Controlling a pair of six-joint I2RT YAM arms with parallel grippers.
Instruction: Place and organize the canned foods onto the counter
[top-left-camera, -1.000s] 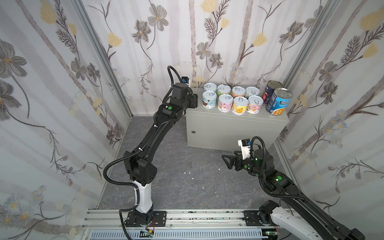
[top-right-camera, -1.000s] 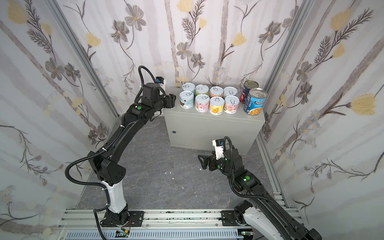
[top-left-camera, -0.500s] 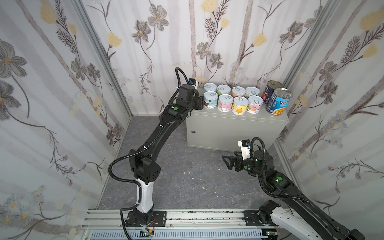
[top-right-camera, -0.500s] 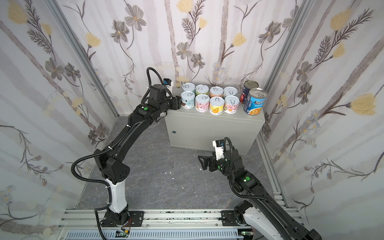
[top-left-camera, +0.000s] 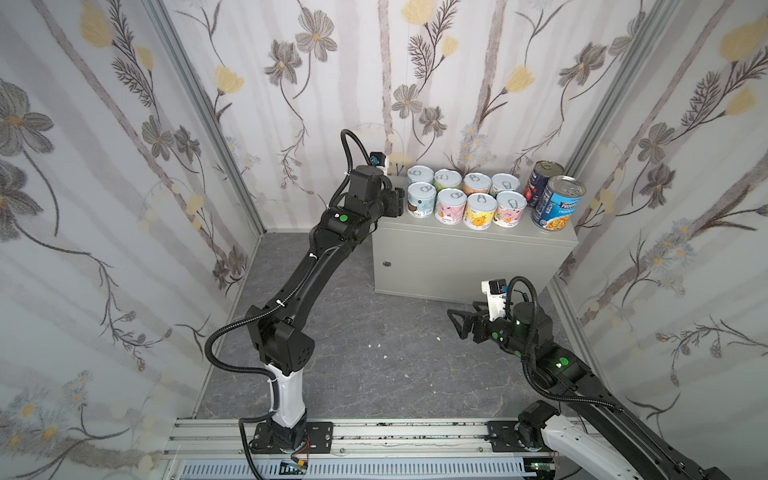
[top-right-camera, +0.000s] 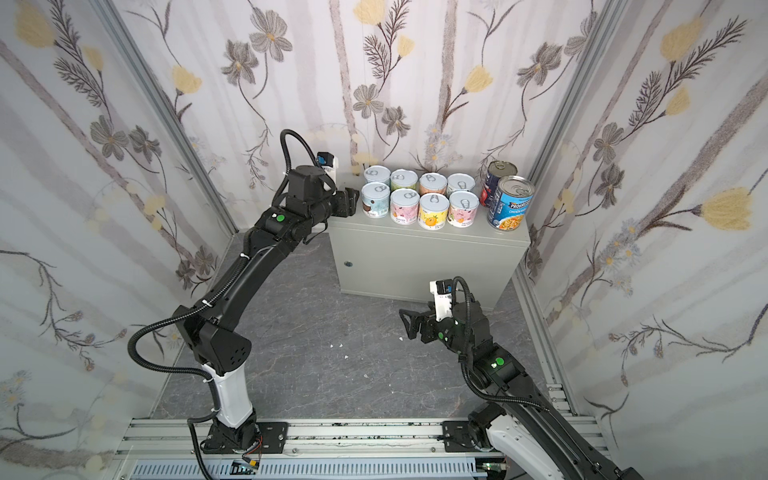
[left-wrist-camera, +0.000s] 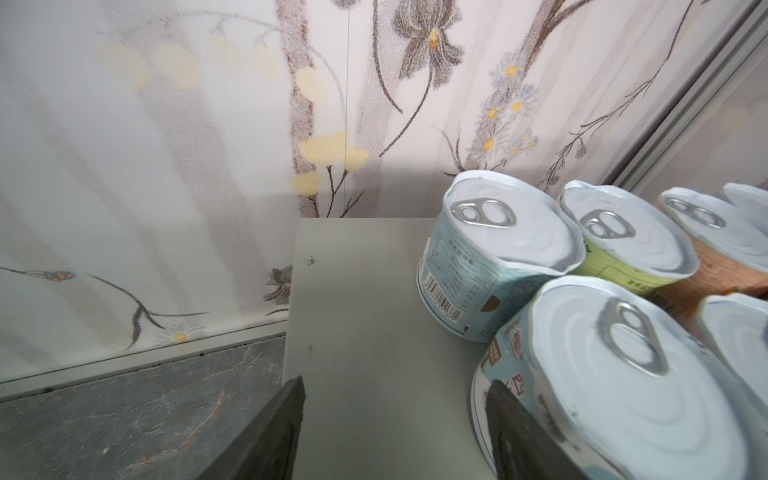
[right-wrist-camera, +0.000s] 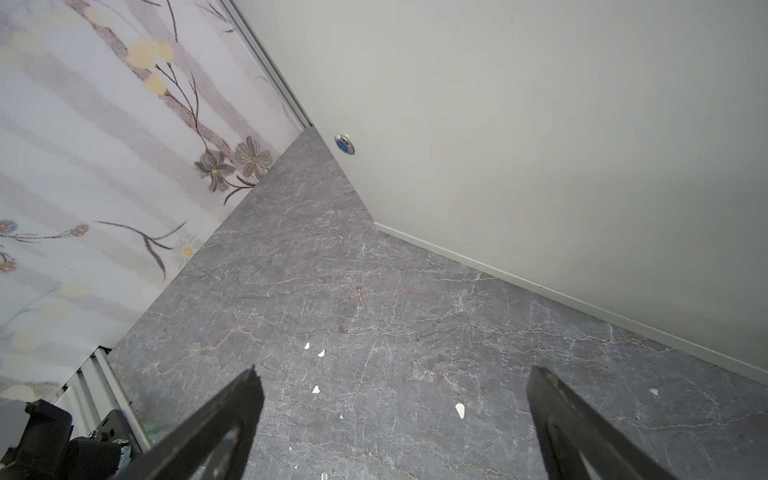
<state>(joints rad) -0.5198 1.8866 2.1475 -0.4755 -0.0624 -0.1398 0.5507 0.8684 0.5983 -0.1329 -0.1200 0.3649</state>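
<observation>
Ten cylindrical cans (top-right-camera: 433, 212) are set upright on the flat top of the desk (top-left-camera: 469, 257), a smooth, light-grey sheet-metal box with a small round lock (top-left-camera: 386, 263) on its front. Eight are short, with pale lids, silvery ring-pulls and glossy pastel labels, and are packed touching in two rows of four: the nearer row is made up of the front teal can (top-left-camera: 420, 203), a pink can (top-left-camera: 450, 208), a yellow can (top-left-camera: 481, 212) printed with an orange picture and a second pink-patterned can (top-left-camera: 510, 210), and behind them teal, green and orange labels are made out. A barcode and print too fine to be read are carried on the rear teal can (left-wrist-camera: 478, 282) in the left wrist view. Just beside the rows, at the desk's right end, the taller blue soup can (top-left-camera: 557, 205) is marked "PROGR" and "CHICKEN", the rest being turned away, and the navy-and-red can (top-left-camera: 540, 183) is placed behind it. The left pincer (left-wrist-camera: 395, 384) is released over the bare desk top with nothing gripped; one dark, matte, wedge-shaped finger (left-wrist-camera: 515, 432) is just beside the front teal can's wall, and contact cannot be told. The right pincer (right-wrist-camera: 395, 374) is spread wide and empty above the dark grey, veined marbled floor (right-wrist-camera: 374, 291) in front of the desk, well apart from the cans.
</observation>
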